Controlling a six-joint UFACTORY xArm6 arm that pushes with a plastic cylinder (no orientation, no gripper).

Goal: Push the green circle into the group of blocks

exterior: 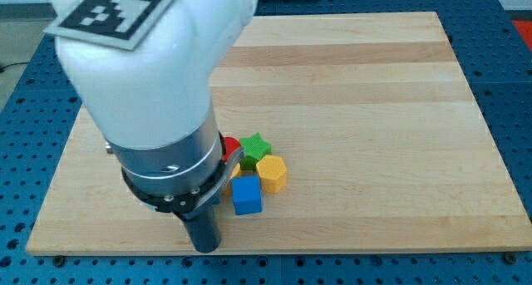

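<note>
My tip (204,248), a bare rod with no pincer, holds nothing just left of the blue cube (247,194) and the other clustered blocks; the green circle is hidden, so finding it comes next.

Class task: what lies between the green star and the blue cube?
In the camera view, the yellow hexagon sits partly between the green star and the blue cube, offset toward the view's right.
</note>
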